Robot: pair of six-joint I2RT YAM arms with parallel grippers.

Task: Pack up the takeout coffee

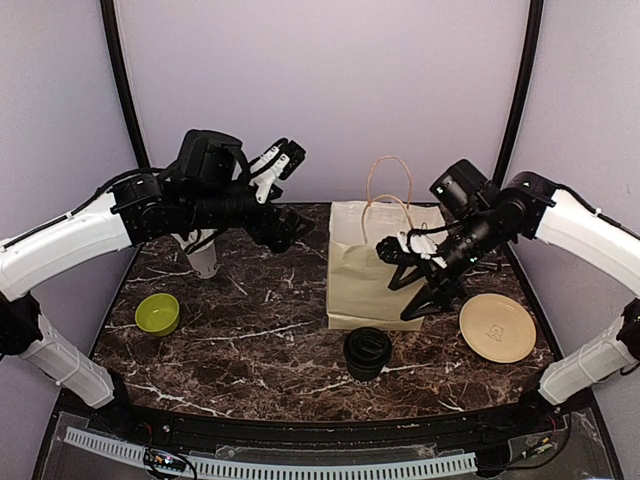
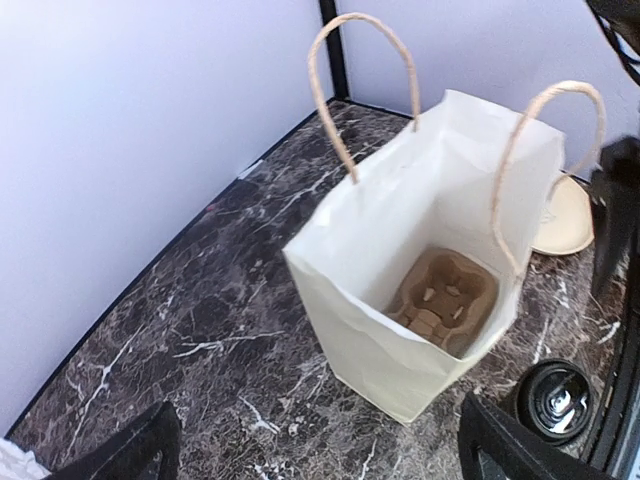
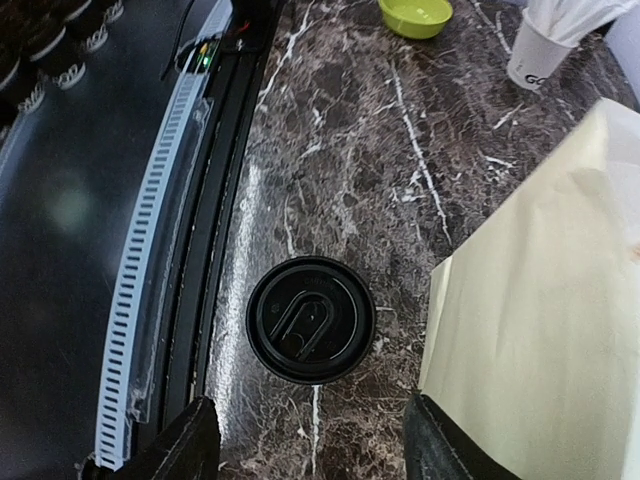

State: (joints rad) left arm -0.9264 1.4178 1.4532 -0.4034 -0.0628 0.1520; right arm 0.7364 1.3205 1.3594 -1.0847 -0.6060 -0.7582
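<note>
both pincers have their fingers wide apart and hold nothing. my left pincer point(image 2: 318, 440) hangs high on the left side of the paper bag point(image 1: 372, 270), and my right pincer point(image 3: 315, 445) hangs over the takeout coffee point(image 3: 311, 320). the marble table point(image 1: 250, 340) carries everything. the paper bag stands upright and open, with a cardboard cup carrier point(image 2: 443, 297) on its bottom. a tan plate point(image 1: 497, 327) lies right of the bag. the takeout coffee stands upright on the table just in front of the bag, with its black lid on, apart from my fingers. far left are a green bowl point(image 1: 158, 313) and a cup of straws point(image 1: 203, 258).
</note>
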